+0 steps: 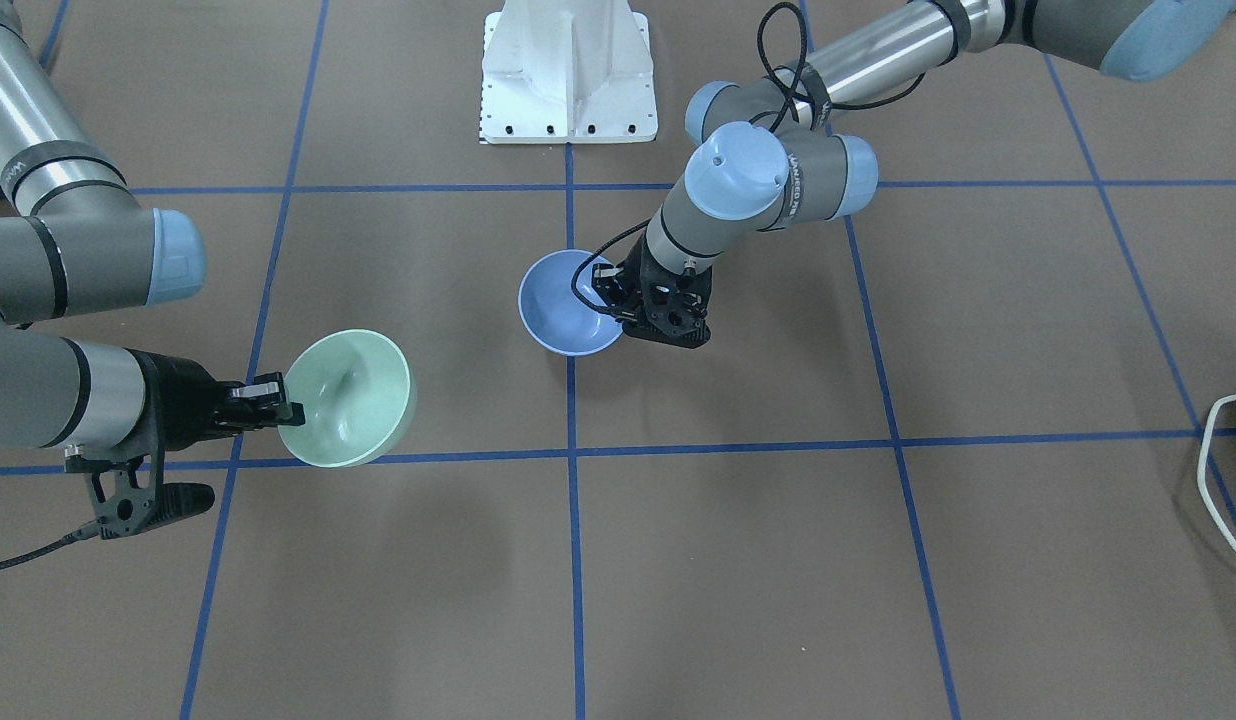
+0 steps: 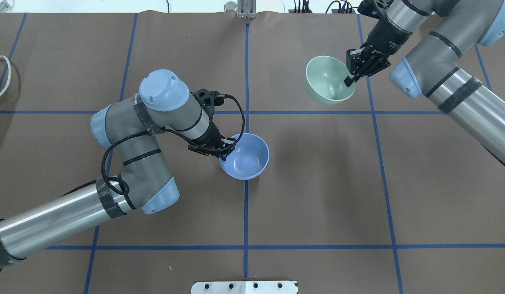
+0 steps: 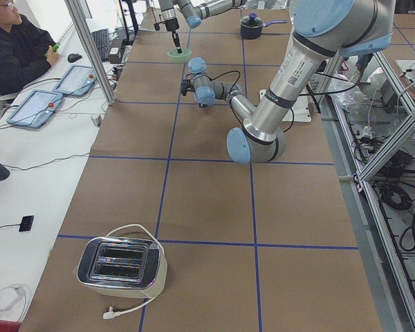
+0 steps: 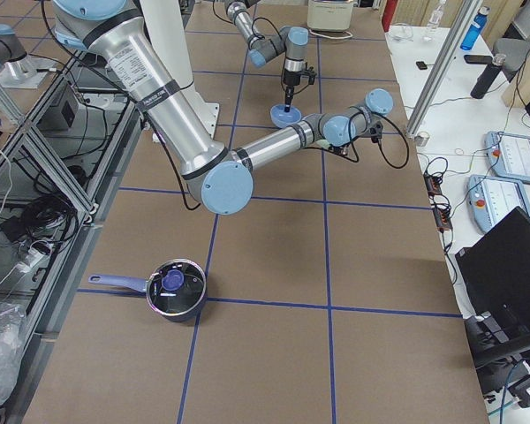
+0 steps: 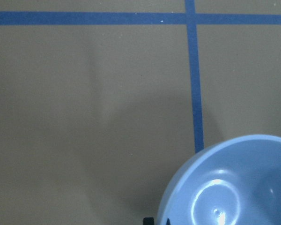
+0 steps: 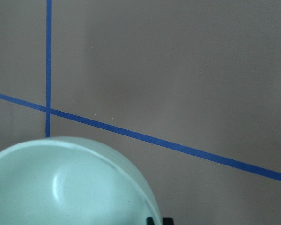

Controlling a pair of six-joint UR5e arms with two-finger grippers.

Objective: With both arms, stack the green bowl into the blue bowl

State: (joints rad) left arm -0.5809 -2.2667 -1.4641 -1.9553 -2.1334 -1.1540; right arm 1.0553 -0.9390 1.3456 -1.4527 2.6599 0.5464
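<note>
Gloss on green bowl (image 1: 353,395), plain, tilted; seemingly lifted

Left arm (image 2: 130,134) and right arm (image 2: 452,49) look the same tbh: silver-grey tubes, light-blue joint caps (image 2: 164,90), black tape bands (image 2: 107,199), black jaws. Left one's got a looping black cable (image 2: 243,118).

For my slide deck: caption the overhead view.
Left gripper holds the blue bowl by its rim, right gripper the green bowl; bowls not yet stacked.

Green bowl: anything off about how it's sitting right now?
The green bowl is tilted, pinched by its rim in the right gripper, its outer wall showing on one side. Nothing spilled or damaged.
</note>
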